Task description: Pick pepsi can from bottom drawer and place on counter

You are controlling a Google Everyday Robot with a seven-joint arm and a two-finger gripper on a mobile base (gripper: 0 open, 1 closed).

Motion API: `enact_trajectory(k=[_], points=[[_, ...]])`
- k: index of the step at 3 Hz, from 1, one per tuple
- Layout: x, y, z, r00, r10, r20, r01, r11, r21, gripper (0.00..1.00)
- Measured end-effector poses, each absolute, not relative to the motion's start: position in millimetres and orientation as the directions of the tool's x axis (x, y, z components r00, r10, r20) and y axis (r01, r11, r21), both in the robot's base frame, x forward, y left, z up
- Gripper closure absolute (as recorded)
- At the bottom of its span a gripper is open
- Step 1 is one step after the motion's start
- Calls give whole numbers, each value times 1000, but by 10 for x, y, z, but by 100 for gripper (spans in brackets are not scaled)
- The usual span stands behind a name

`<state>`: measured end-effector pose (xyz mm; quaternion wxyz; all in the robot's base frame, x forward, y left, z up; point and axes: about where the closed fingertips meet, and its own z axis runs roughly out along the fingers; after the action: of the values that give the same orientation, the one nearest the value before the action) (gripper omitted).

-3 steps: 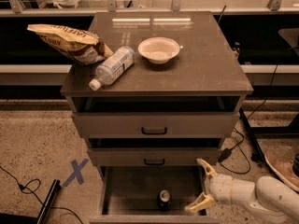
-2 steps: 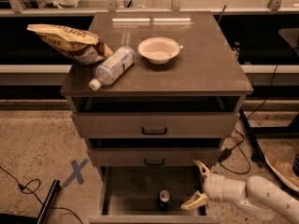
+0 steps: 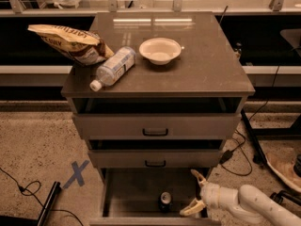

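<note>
While pepsi can (image 3: pixel 165 200) is standing in bottom drawer (image 3: pixel 131 192), gripper (image 3: pixel 190 193) is hovering just right, jaws spread, empty; approach step, next needing leftward straddle.

A speckled, sandy floor (image 3: pixel 37 140) is seen under dim, warm light. A blue tape cross (image 3: pixel 76 173) is stuck to it at the left, and black cables (image 3: pixel 19 188) are trailed across it. A pale ledge (image 3: pixel 28 69) is run along behind. The end effector (image 3: pixel 194 192) is found low at the right, fingers spread.
</note>
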<state>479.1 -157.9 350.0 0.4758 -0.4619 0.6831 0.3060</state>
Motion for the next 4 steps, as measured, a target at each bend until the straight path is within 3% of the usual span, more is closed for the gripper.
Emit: enact_trajectory(k=[1, 2, 4], points=[[4776, -1473, 3154, -129, -259, -957, -936, 350, 31, 0], [4776, -1468, 3152, -129, -259, -957, -936, 350, 31, 0], [4894, -1215, 2619, -78, -400, -913, -931, 356, -76, 0]])
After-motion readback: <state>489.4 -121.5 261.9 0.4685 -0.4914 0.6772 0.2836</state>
